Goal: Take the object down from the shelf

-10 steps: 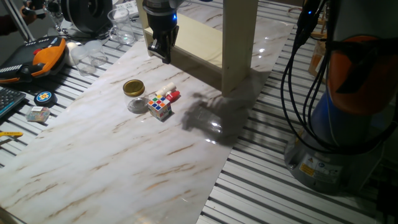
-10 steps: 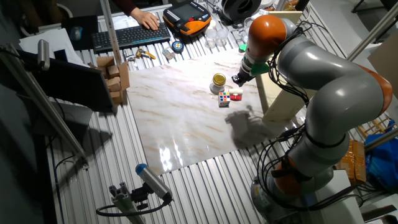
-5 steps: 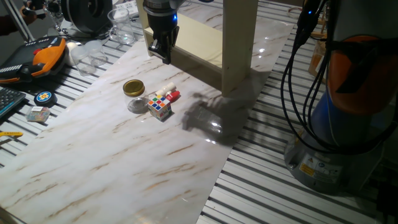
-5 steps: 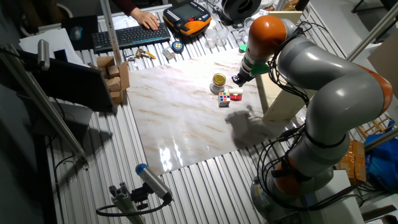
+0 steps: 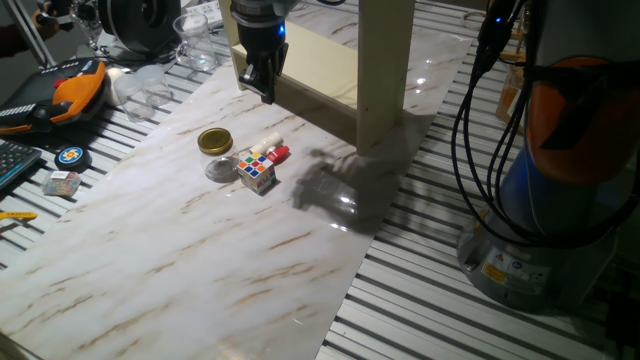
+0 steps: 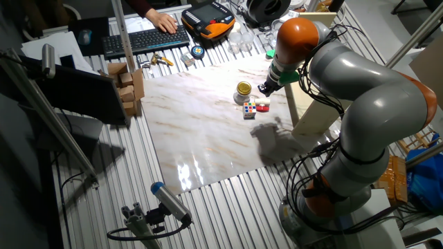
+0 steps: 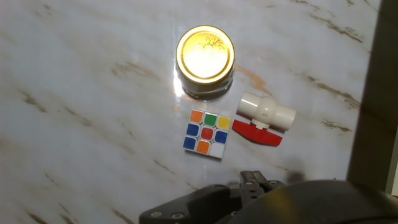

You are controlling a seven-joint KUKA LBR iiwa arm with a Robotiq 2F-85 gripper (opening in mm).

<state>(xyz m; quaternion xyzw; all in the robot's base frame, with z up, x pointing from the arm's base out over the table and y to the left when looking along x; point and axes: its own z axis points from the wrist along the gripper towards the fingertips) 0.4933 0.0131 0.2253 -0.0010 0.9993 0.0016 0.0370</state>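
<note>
The cream shelf [image 5: 385, 70] stands at the table's far side; its upright panel also shows in the other fixed view [image 6: 313, 104] and at the right edge of the hand view [image 7: 373, 112]. I see nothing on its visible board. My gripper [image 5: 258, 88] hangs just in front of the shelf, above the table, shut and holding nothing. Below it on the marble lie a gold-lidded jar [image 7: 205, 53], a colour cube [image 7: 206, 133] and a white-and-red valve [image 7: 266, 115]. The fingertips are at the bottom of the hand view.
Jar [image 5: 214, 143], cube [image 5: 257, 172] and valve [image 5: 271, 150] cluster mid-table. An orange-black device [image 5: 75, 88], glassware [image 5: 190, 40] and small tools sit off the marble at the left. The robot's base [image 5: 560, 200] and cables stand to the right.
</note>
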